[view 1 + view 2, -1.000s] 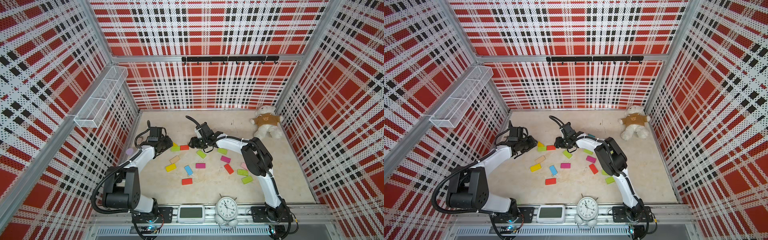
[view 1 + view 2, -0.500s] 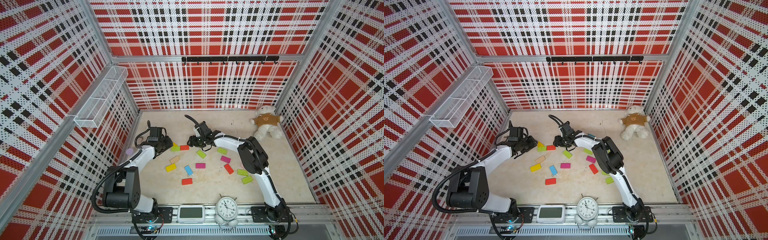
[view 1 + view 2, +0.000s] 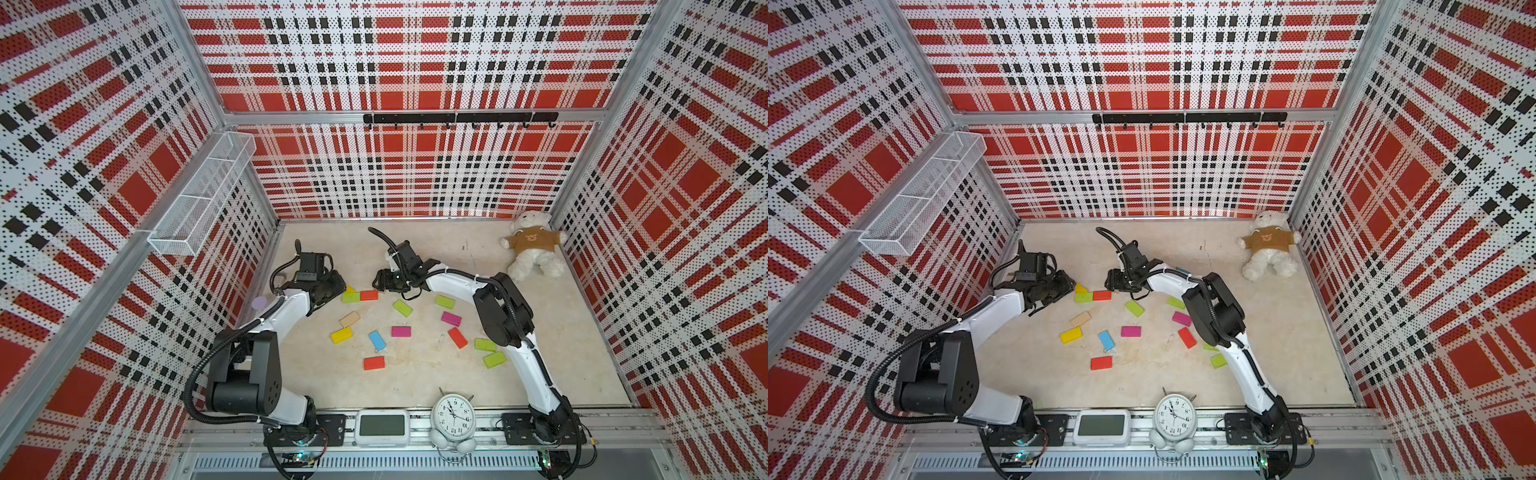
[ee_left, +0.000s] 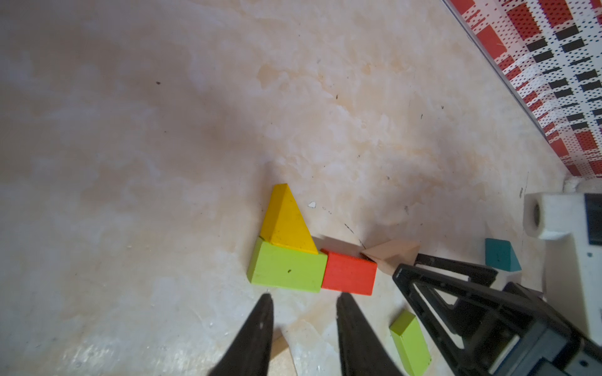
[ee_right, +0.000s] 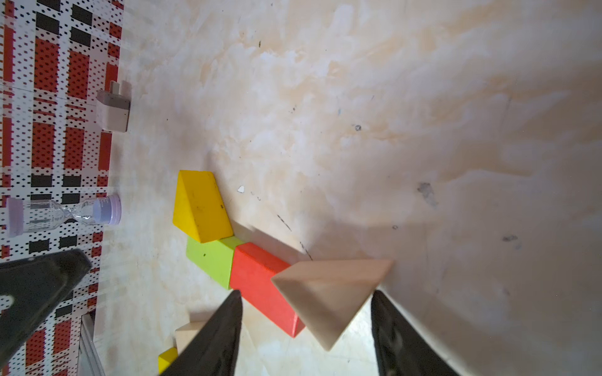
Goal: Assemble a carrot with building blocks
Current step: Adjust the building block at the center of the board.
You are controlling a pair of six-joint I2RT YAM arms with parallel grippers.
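One white alarm clock (image 3: 453, 417) stands on the near rail of a pale, scuffed tabletop (image 3: 415, 386), closed in by red plaid perforated walls (image 3: 415, 174). Just beyond the clock, loose building blocks (image 3: 377, 340) of several colours lie flat and scattered. Farther beyond the clock, a lime green block (image 4: 286, 271) and a red block (image 4: 348, 273) sit end to end, touching, with a yellow triangle (image 4: 286, 221) against the green one. The left gripper (image 4: 304, 296) points at that pair, its jaws partly spread with nothing between them. The right gripper (image 5: 305, 292) has its jaws spread wide on either side of a tan triangle (image 5: 329, 302) at the red block's free end. One finger (image 5: 224, 325) stands clear of the triangle; whether the other touches it I cannot tell. Farthest from the clock, a teddy bear (image 3: 532, 249) sits by the back wall, which carries a black hook rail (image 3: 457, 118).
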